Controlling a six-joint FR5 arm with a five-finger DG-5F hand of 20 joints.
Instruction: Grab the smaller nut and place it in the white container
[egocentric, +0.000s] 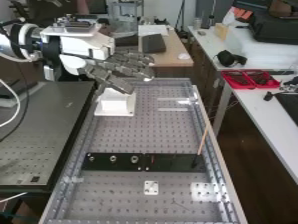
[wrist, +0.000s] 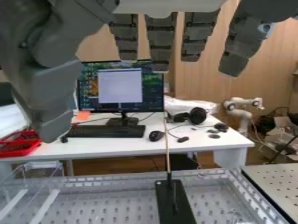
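The hand (egocentric: 120, 67) is at the upper left of the high view, above and behind the white container (egocentric: 116, 104), with its fingers stretched out and nothing in them. In the wrist view the fingers of the hand (wrist: 161, 37) hang straight, with the thumb off to one side. The smaller nut (egocentric: 91, 158) stands on the flat black bar (egocentric: 173, 162), well away from the hand. Beside it on the bar are the larger nut (egocentric: 113, 158) and the bearing (egocentric: 134, 159).
A thin wooden stick (egocentric: 203, 142) rises from the bar's right part. A small white plate (egocentric: 151, 188) lies on the perforated bench nearer the camera. Red trays (egocentric: 249, 79) sit on the side table. A monitor (wrist: 121, 86) stands on a desk beyond the bench.
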